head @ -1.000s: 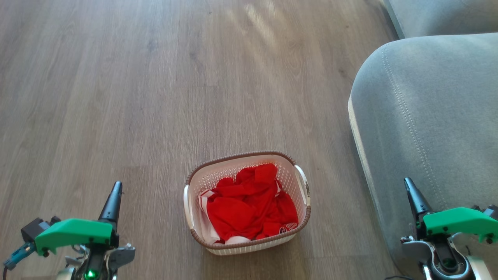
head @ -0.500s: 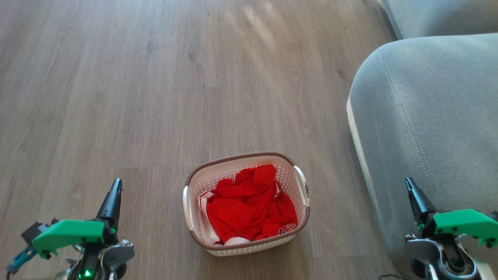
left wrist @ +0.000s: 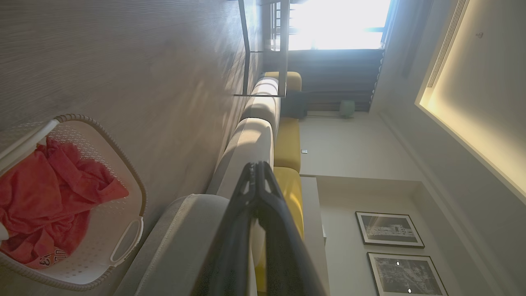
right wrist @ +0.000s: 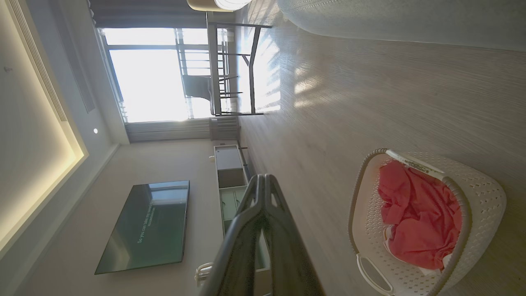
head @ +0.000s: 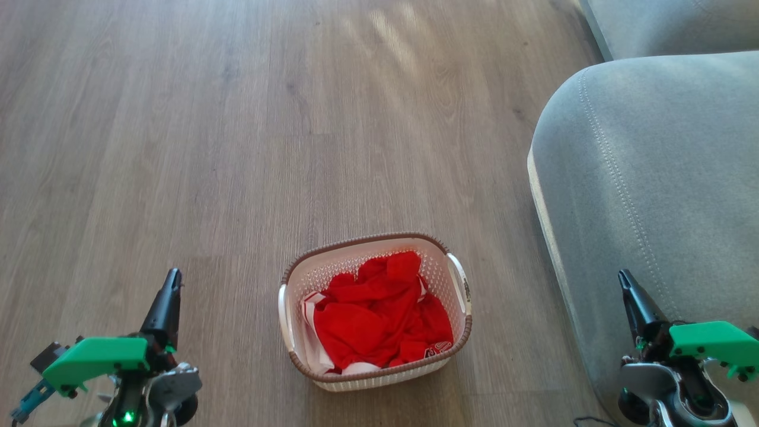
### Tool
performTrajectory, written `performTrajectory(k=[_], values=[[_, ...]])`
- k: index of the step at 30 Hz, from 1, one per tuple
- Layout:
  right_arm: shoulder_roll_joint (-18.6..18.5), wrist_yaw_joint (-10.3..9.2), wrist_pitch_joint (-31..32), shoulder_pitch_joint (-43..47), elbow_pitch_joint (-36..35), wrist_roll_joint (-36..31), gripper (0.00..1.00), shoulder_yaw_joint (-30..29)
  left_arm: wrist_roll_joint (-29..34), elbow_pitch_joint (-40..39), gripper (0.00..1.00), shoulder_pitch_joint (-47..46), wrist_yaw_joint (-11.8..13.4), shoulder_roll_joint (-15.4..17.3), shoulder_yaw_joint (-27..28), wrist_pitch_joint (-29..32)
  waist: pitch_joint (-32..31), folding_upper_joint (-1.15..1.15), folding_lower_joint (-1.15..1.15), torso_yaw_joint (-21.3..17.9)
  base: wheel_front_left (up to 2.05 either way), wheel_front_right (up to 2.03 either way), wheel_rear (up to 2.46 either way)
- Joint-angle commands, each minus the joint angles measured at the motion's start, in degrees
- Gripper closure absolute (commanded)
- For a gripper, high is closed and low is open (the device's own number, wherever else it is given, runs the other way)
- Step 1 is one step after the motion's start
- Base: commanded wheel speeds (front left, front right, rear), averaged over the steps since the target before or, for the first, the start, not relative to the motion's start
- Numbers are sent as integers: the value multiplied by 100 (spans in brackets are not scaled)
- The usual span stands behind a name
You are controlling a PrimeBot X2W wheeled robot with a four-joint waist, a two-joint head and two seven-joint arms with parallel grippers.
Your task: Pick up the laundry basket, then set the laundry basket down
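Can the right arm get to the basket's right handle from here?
Probably yes: bare floor lies between the right gripper and the right handle of the laundry basket; the sofa is on the arm's outer side. The shut fingers must open first.

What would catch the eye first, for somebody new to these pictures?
Most likely the red clothes heaped in the white laundry basket on the wooden floor, low in the middle of the head view. Then the grey sofa arm at the right, and the green-capped left gripper and right gripper at the lower corners, apart from the basket.
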Motion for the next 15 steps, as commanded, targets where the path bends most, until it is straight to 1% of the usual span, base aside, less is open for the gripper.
performTrajectory(k=[1,15], values=[[-61,9,44,-280,-177,33,100,95,-22,-190,100,-341,-38,24,211,43,0,0,0,0,0,0,0],[-60,9,45,-281,-177,32,100,94,-22,-191,100,-340,-38,24,210,43,0,0,0,0,0,0,0]])
